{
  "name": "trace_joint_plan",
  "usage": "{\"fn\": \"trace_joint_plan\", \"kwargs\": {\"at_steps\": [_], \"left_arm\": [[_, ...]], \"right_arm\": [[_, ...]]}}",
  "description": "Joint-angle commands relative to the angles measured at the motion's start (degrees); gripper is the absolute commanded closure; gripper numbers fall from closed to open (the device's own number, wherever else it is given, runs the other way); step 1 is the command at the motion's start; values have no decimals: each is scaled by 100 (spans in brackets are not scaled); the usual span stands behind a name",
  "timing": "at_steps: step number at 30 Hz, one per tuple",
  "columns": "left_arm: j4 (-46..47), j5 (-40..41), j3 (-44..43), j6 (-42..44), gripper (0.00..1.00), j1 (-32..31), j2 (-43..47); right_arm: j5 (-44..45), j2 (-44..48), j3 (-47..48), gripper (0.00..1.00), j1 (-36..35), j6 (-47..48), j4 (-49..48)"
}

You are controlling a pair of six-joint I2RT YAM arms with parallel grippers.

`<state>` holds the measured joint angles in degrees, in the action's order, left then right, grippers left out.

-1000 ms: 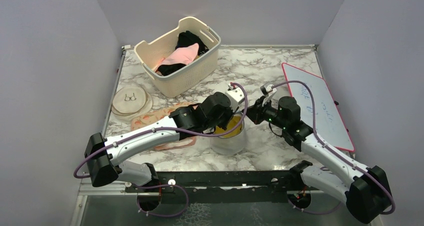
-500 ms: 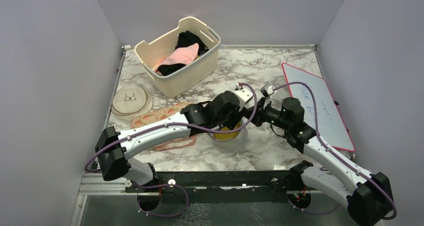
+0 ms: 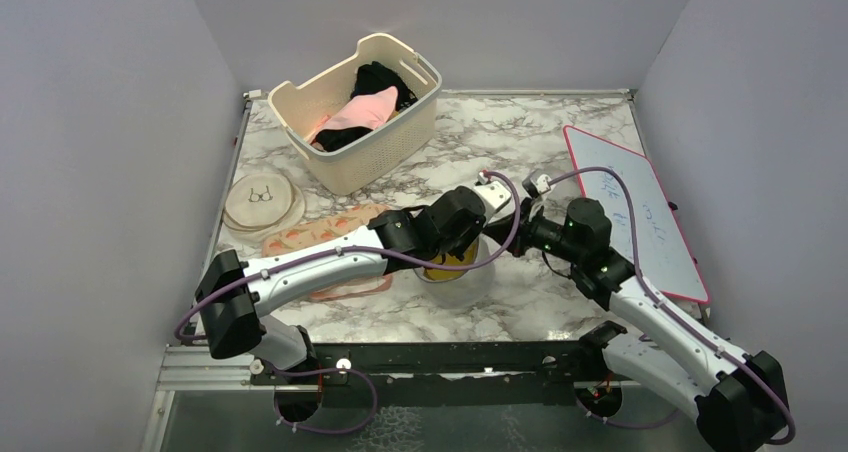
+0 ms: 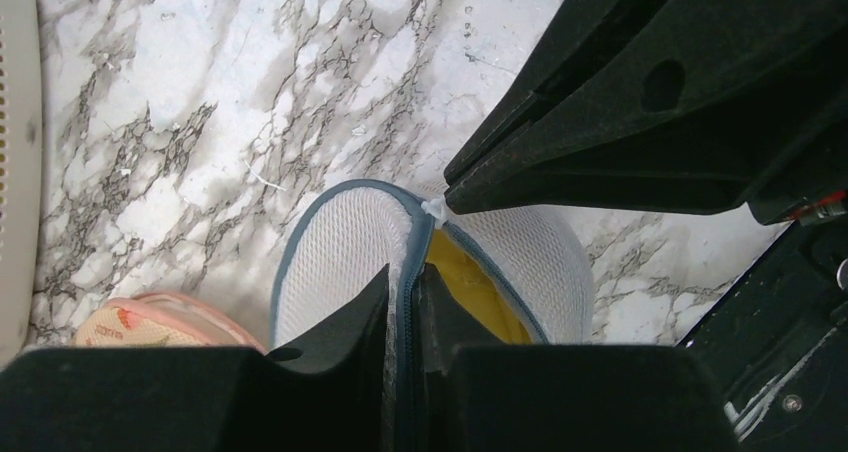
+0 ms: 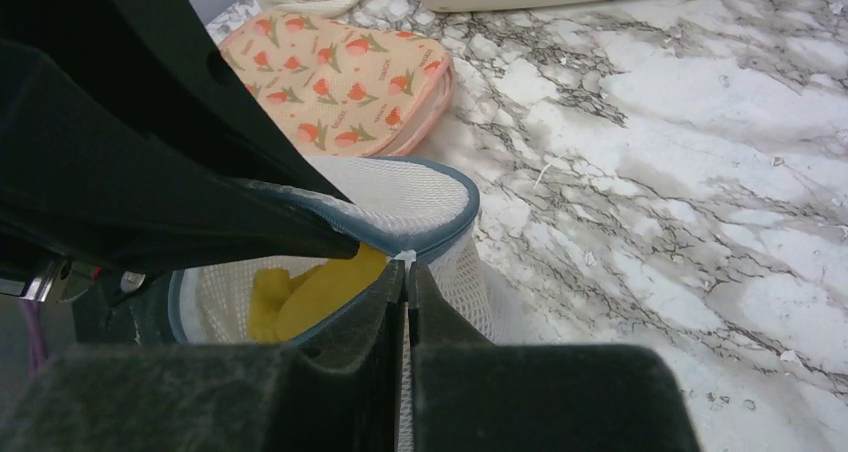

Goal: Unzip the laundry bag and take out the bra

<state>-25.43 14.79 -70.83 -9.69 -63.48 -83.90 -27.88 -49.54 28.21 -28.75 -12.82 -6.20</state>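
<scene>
Here, laundry bag [image 4: 345, 252] rim inside left pincer [image 4: 405, 297] and right pincer [image 5: 407, 284].

Left gripper [image 4: 405, 280], fingers closed on the blue-grey zip rim of the white mesh bag [image 4: 340, 247]. Right gripper [image 4: 452, 194], entering from upper right, tips pinched at the white pull [image 4: 433, 209]. Yellow fabric [image 4: 472, 290] shows through the opening. Pouch [image 4: 140, 324] lies lower left on the marble table [image 4: 250, 92].

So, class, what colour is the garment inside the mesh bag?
Yellow. The garment shows best in the right wrist view.
</scene>
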Motion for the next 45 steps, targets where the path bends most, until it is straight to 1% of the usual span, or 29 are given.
{"fn": "trace_joint_plan", "kwargs": {"at_steps": [1, 6, 10, 14, 17, 18, 22, 26, 30, 33, 36, 37, 40, 45], "left_arm": [[-12, 174, -148, 38, 100, -78, 324], [77, 148, -13, 6, 100, -107, 672], [117, 143, 92, -6, 100, -118, 893], [130, 176, 186, -13, 100, -119, 943], [118, 240, 239, -24, 100, -119, 908], [113, 259, 243, -24, 98, -120, 884], [84, 317, 220, -33, 78, -118, 760], [-22, 385, 52, 6, 62, -116, 519], [-170, 513, -202, 29, 53, -119, 146], [-281, 608, -384, 5, 50, -116, -76], [-286, 593, -460, -31, 50, -119, -175], [-287, 588, -471, -37, 53, -114, -191], [-283, 570, -477, -32, 71, -116, -171], [-274, 553, -373, -33, 87, -116, 66]], "right_arm": [[299, 0, -87, 99, 37, -106, -99], [729, -285, -67, 99, 37, -214, 10], [841, -414, -31, 99, 53, -283, 1], [806, -424, 25, 99, 73, -283, -10], [589, -356, 40, 99, 72, -238, -30], [517, -314, 40, 99, 72, -223, -43], [363, -165, -7, 99, 72, -149, -42], [238, -82, -1, 99, 72, -93, 41], [81, -10, 26, 99, 72, -79, 66], [-12, 44, 24, 99, 72, -55, 98], [-34, 78, 31, 99, 72, -22, 168], [-39, 86, 22, 99, 72, -15, 171], [-39, 110, -11, 99, 72, -4, 178], [378, 195, -63, 99, 72, -69, 218]]}}
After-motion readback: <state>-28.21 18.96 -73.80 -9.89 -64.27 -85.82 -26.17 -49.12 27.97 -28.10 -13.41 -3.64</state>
